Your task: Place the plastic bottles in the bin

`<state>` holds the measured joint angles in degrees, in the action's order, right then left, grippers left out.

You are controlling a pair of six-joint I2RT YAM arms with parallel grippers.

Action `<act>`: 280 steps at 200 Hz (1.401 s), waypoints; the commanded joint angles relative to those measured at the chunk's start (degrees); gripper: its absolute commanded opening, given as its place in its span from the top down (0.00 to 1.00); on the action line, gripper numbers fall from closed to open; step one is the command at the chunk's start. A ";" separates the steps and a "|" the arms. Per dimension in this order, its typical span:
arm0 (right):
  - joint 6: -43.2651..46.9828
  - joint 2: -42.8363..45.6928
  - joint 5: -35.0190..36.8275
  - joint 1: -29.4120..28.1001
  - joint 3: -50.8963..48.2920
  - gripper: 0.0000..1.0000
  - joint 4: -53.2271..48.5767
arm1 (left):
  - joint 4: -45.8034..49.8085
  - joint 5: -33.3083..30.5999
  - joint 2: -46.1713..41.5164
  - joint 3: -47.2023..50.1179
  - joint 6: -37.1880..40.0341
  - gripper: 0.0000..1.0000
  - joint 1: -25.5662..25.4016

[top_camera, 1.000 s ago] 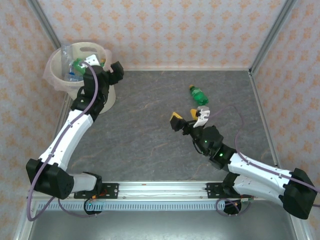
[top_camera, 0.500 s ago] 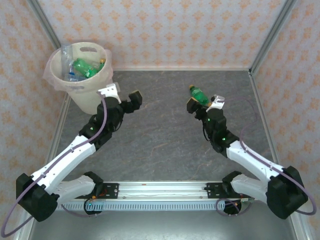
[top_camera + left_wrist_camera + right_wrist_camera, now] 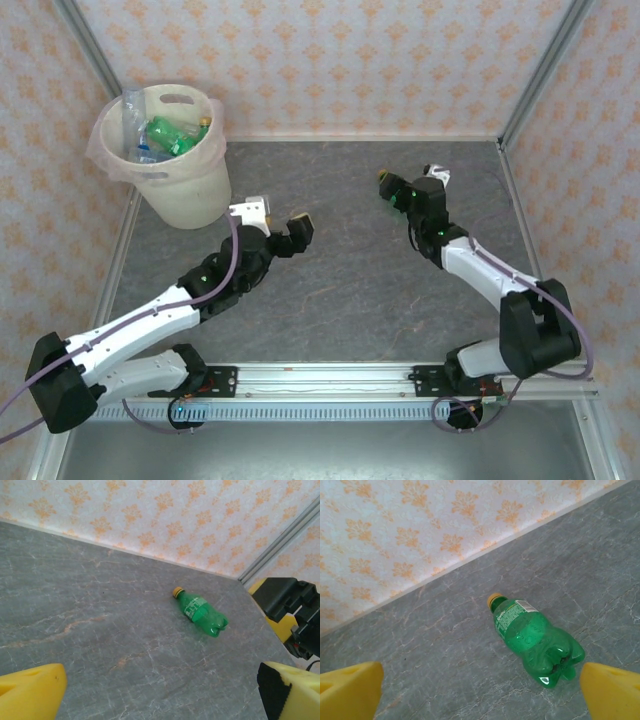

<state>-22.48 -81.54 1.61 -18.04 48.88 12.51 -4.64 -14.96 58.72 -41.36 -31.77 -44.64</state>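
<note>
Your right gripper (image 3: 480, 695) hangs by the green bottle (image 3: 535, 640) with its fingers spread wide and nothing held. By my judgement it is lined up to straddle the bottle for a pick. That bottle lies on its side on the table (image 3: 330, 290), well apart from the bin (image 3: 185, 200), off to its right. Your left gripper (image 3: 275, 222), fingers likewise apart and empty, sits near the bin's front. The bin holds green and clear bottles (image 3: 165, 135), piled close to its rim.
</note>
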 commanded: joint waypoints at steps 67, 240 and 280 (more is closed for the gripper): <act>0.32 -12.39 -5.46 7.36 9.26 0.00 -2.66 | -7.06 -2.84 -5.56 6.43 -3.54 0.01 -0.22; 4.09 -29.44 -16.63 9.69 19.50 0.06 -6.93 | -6.32 -0.17 -6.70 7.00 -5.72 0.01 0.52; 3.97 -30.71 -19.24 9.30 19.23 0.07 -6.27 | -5.32 -0.25 -7.00 7.38 -6.74 0.01 0.59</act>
<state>-19.27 -110.67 -15.44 -8.21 67.48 6.00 -8.62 -15.25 51.94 -34.61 -37.10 -44.47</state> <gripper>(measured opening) 0.932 0.991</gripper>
